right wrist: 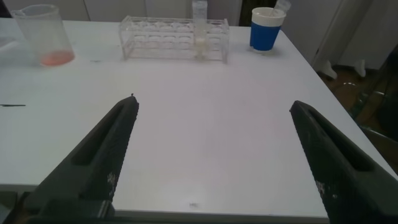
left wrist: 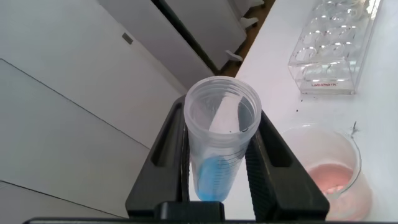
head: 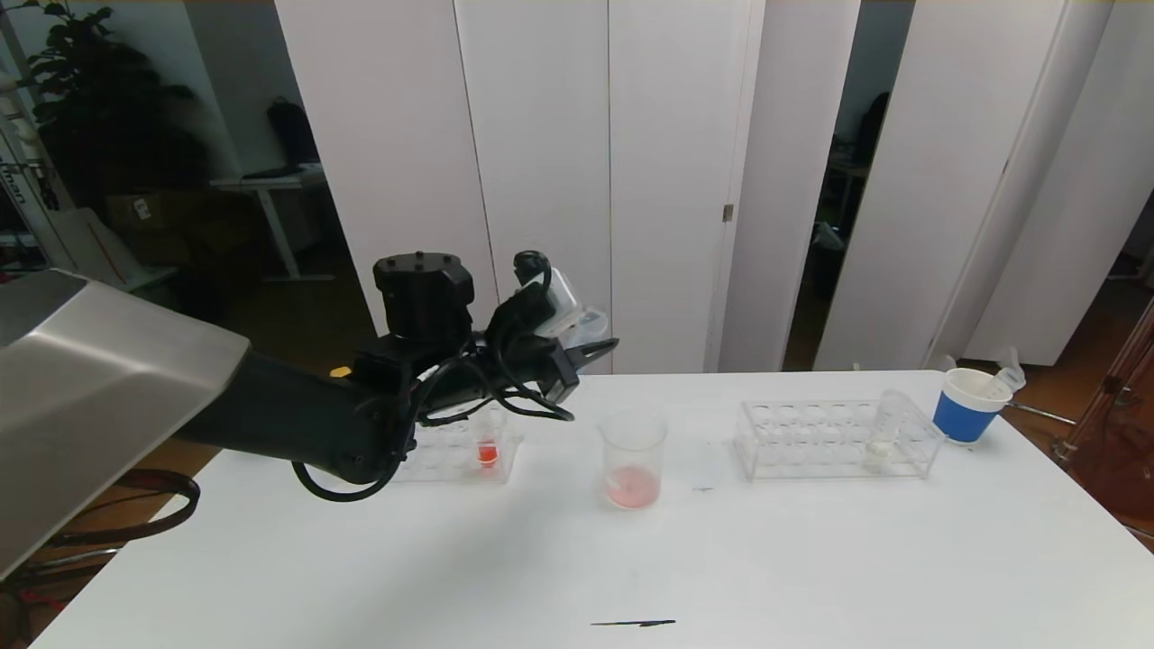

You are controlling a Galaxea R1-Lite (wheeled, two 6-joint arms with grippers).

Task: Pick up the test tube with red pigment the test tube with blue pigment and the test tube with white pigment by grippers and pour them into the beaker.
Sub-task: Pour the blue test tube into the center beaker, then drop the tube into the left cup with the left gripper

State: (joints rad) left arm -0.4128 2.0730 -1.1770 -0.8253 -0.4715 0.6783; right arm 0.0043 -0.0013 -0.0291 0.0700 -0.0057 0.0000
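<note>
Your left tool [left wrist: 217,168] clamps the test tube with blue pigment [left wrist: 219,140] raised beside the beaker [head: 633,457], apparently staged for pouring, while your right tool [right wrist: 214,155] rests wide open over the counter [head: 811,559]

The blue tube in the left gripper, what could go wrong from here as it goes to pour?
1. The left gripper holds the blue tube up beside the beaker, not over it. Tipping there would likely spill onto the table.
2. The beaker is narrow, light-looking and already holds pink liquid, so a low arm swing might knock it over.
3. The rack with the red tube sits right under the left arm and could get bumped.
</note>
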